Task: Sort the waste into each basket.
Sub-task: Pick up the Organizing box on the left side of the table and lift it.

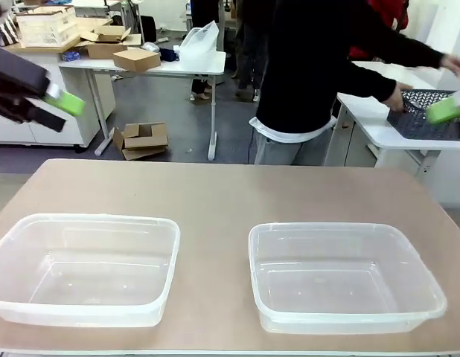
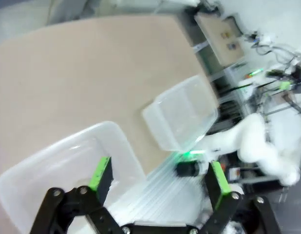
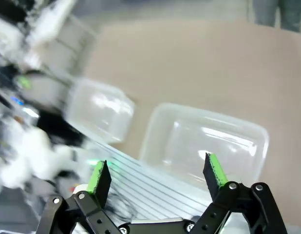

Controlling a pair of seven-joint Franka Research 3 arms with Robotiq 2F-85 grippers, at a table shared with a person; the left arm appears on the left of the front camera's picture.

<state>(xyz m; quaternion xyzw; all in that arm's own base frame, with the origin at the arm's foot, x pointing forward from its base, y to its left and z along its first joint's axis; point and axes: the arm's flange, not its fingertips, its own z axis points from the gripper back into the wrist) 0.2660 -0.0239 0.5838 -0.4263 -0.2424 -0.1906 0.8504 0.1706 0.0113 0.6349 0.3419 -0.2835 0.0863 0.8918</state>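
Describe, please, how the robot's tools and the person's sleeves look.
The left tool and right tool are alike: black jointed two-finger linkages with bolted pivots, tipped with bright green pads. The person's sleeve is long and black.

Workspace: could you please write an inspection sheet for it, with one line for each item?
Surface: brown table, bare around the tubs.
Job's things: left tub and right tub, clear, side by side, apart, nothing in them; dark lattice basket on a white side table, person's hand at it.
Clutter: nothing seen.
Grippers: left gripper open; right gripper open; both raised, holding nothing.
Cables: thin cables beyond the table's edge, blurred.
Surroundings: cardboard boxes on the floor.
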